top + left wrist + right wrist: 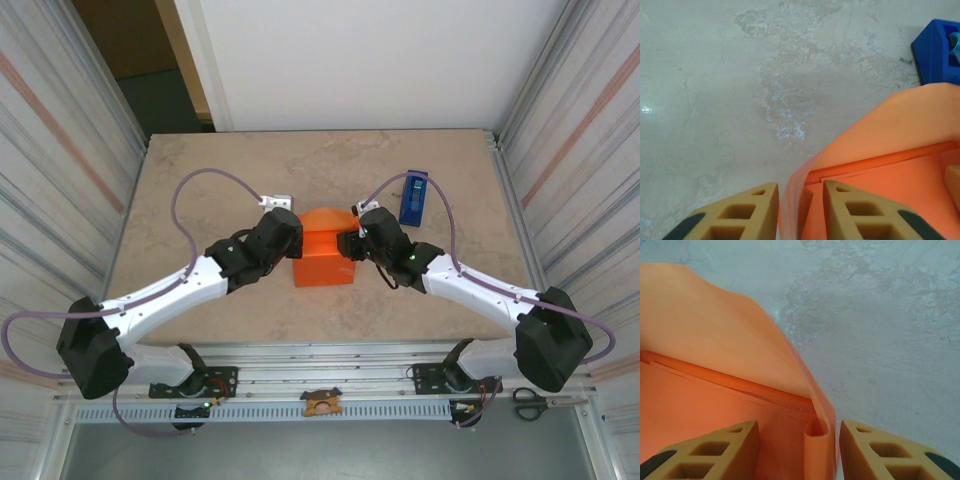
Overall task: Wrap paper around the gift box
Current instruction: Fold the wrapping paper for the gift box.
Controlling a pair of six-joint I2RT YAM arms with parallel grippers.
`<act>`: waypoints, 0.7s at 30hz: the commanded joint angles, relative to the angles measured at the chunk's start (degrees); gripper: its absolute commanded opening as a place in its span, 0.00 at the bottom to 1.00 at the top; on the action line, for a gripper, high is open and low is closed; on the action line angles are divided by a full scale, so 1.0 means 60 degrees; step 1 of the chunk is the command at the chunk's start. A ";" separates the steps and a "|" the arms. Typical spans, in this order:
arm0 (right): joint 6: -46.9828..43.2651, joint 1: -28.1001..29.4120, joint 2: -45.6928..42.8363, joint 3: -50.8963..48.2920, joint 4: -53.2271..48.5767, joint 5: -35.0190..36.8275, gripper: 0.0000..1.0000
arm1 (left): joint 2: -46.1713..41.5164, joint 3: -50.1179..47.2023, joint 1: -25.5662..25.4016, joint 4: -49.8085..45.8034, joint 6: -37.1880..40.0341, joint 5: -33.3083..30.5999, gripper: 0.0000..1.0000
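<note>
The red-orange gift box (322, 265) sits in the middle of the bench (200, 200), between my two arms. Lighter orange paper (325, 217) curves up behind its far edge. My left pincer (294, 238) is at the box's far left corner, jaws apart, straddling the paper's edge. My right pincer (350, 241) is at the far right corner, jaws also apart around a curled fold of paper. A blue tape dispenser (413, 197) lies just beyond my right pincer.
</note>
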 commanded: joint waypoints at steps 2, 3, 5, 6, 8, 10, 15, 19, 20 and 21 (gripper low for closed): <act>-0.0011 0.0014 0.0155 -0.0066 -0.1068 0.0230 0.45 | -0.0113 0.0397 0.0254 -0.0248 -0.0100 0.0298 0.11; -0.0013 0.0014 0.0170 -0.0062 -0.1057 0.0214 0.45 | -0.0136 0.0406 0.0301 -0.0250 -0.0095 0.0426 0.07; -0.0012 0.0018 0.0163 -0.0062 -0.1054 0.0215 0.45 | -0.0213 0.0444 0.0303 -0.0237 -0.0021 0.0586 0.07; -0.0026 0.0014 0.0171 -0.0049 -0.1033 0.0215 0.45 | -0.0280 0.0470 0.0292 -0.0236 0.0026 0.0682 0.08; -0.0047 0.0014 0.0166 -0.0037 -0.1039 0.0215 0.46 | -0.0403 0.0506 0.0302 -0.0285 0.0022 0.0823 0.26; -0.0083 0.0015 0.0163 0.0003 -0.1050 0.0208 0.45 | -0.0521 0.0493 0.0303 -0.0369 0.0036 0.0958 0.58; -0.0199 0.0015 0.0193 0.0177 -0.1097 0.0145 0.46 | -0.0600 -0.0158 0.0393 -0.0128 0.0330 0.1715 0.85; -0.0203 0.0014 0.0178 0.0238 -0.1139 0.0159 0.46 | -0.0192 -0.0214 0.0693 -0.0082 0.0459 0.2791 0.87; -0.0189 0.0015 0.0167 0.0218 -0.1074 0.0129 0.46 | -0.0062 -0.0134 0.0707 -0.0137 0.0457 0.2843 0.88; -0.0186 0.0014 0.0174 0.0223 -0.1041 0.0105 0.46 | 0.0067 -0.0084 0.0710 -0.0140 0.0458 0.2846 0.87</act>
